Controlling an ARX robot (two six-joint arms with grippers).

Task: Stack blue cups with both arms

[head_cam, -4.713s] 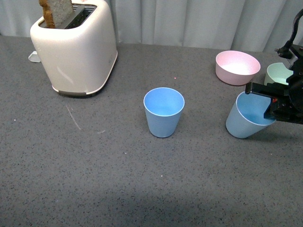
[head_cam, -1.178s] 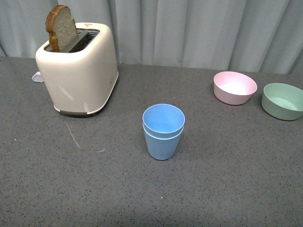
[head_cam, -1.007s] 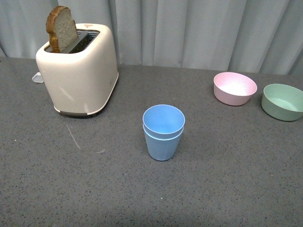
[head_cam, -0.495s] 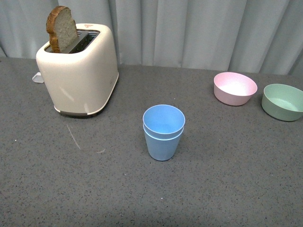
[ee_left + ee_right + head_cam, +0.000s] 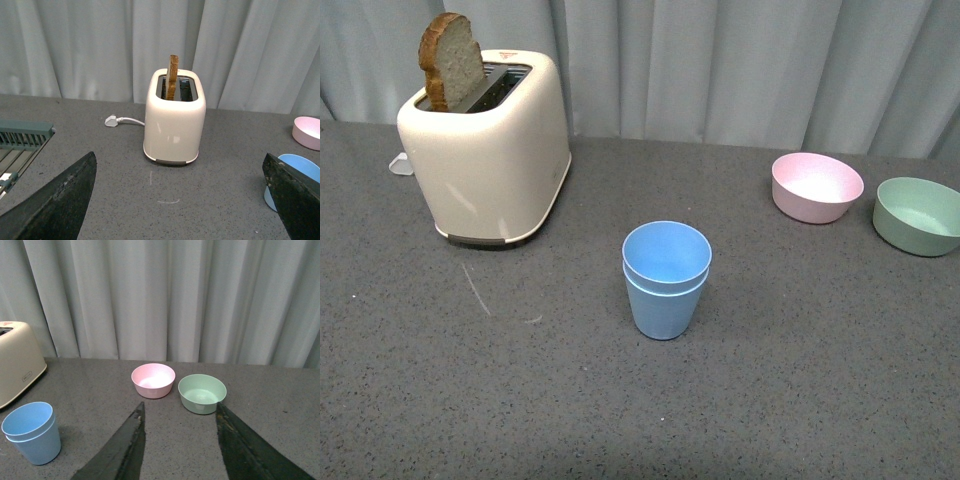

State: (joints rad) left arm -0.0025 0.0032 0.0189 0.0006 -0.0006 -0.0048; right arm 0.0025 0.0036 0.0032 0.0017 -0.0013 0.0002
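Observation:
The two blue cups point(image 5: 665, 278) stand nested one inside the other, upright, in the middle of the grey table. They also show in the right wrist view point(image 5: 32, 432) and partly in the left wrist view point(image 5: 295, 172), behind one finger. Neither arm shows in the front view. My left gripper point(image 5: 182, 200) is open and empty, its fingers point(image 5: 55, 205) wide apart, well back from the cups. My right gripper point(image 5: 180, 440) is open and empty, away from the cups, facing the bowls.
A cream toaster point(image 5: 485, 150) with a bread slice point(image 5: 450, 60) stands at the back left. A pink bowl point(image 5: 817, 187) and a green bowl point(image 5: 918, 215) sit at the back right. A white plug point(image 5: 112, 120) and a green rack point(image 5: 22, 137) show in the left wrist view.
Earlier the right gripper held a tilted blue cup at the right, apart from the other. Now that cup sits inside the other and the arm is out of the front view.

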